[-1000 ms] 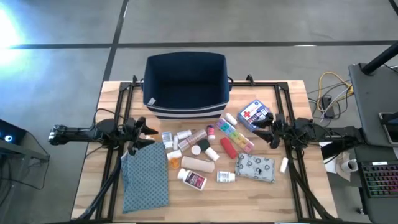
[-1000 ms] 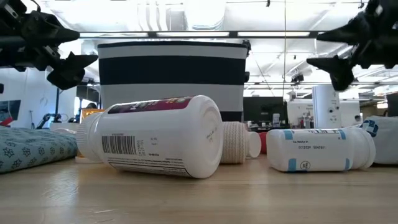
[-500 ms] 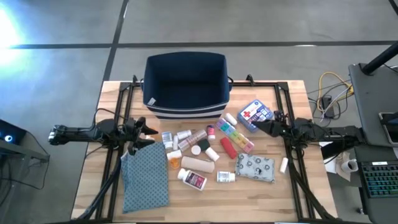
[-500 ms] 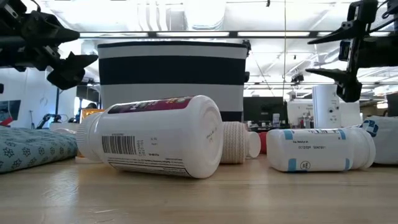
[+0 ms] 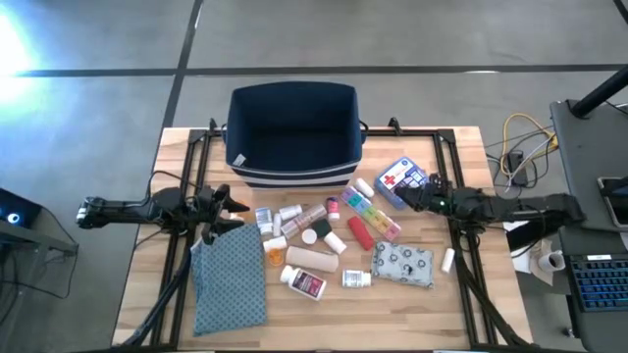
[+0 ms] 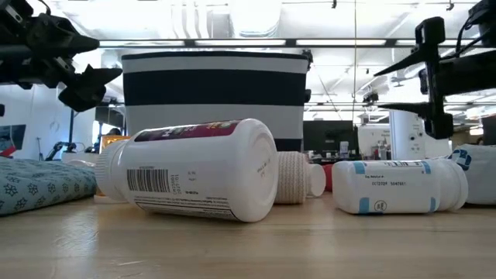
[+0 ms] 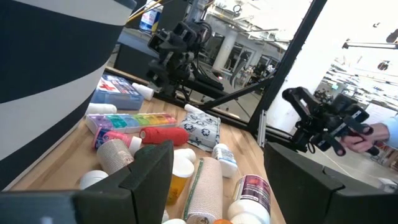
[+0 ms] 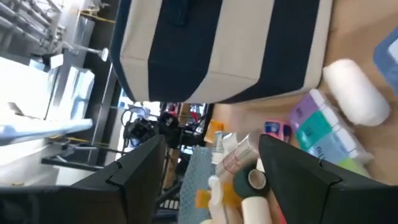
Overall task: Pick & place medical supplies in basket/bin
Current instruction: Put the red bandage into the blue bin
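Note:
The navy bin (image 5: 294,167) with white stripes stands at the table's far middle, open side up. Before it lie the medical supplies: the red-cross box (image 5: 397,179), rainbow pill organizer (image 5: 373,211), red tube (image 5: 359,232), tan bandage roll (image 5: 312,260), grey pouch (image 5: 403,264) and white bottles (image 5: 304,282). My right gripper (image 5: 405,197) is open and hovers level just right of the red-cross box, its fingers one above the other in the low view (image 6: 434,85). My left gripper (image 5: 235,213) is open and waits above the table, left of the supplies.
A teal dotted cloth (image 5: 231,279) lies flat at the near left, below my left gripper. Black metal frames (image 5: 191,167) run along both sides of the table. A small white item (image 5: 447,260) lies near the right frame. Bare wood shows along the near edge.
My right gripper has moved down a little and slightly toward the table's far side, closer to the red-cross box, and has rolled about its own axis, so its fingers now stand one above the other in the low view. The supplies and the bin have stayed in place.

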`<state>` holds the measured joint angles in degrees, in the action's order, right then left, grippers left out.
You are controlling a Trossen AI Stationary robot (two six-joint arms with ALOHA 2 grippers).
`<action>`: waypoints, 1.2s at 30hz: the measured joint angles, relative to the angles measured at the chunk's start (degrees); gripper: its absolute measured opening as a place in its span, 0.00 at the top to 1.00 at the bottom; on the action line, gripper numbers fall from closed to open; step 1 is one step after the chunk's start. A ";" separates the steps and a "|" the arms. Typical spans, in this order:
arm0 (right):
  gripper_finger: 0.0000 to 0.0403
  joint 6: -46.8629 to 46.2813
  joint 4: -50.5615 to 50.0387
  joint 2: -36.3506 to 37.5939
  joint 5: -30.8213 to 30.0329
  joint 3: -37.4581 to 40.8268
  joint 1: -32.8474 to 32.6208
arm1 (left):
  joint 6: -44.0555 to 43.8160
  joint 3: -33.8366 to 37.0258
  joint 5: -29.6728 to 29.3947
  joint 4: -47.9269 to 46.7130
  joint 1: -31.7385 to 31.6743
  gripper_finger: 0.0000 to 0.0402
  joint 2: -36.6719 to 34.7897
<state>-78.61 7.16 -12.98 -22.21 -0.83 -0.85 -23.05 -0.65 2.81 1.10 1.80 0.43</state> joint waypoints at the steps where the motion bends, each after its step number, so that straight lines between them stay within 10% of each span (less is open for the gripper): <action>1: 0.38 -0.31 0.14 -1.90 -0.02 -0.73 -0.04 | 0.02 0.00 0.02 0.02 0.00 0.43 0.00; 15: 0.38 6.74 -43.65 -39.36 14.25 -33.88 -0.03 | 0.00 0.00 0.00 0.00 0.00 0.43 -0.02; 36: 0.37 22.31 -39.82 -76.41 18.36 -51.09 -7.44 | 0.02 -0.01 0.00 0.00 0.00 0.43 -0.01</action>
<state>-56.29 -32.66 -89.39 -3.85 -51.92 -8.29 -23.03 -0.66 2.81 1.10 1.80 0.41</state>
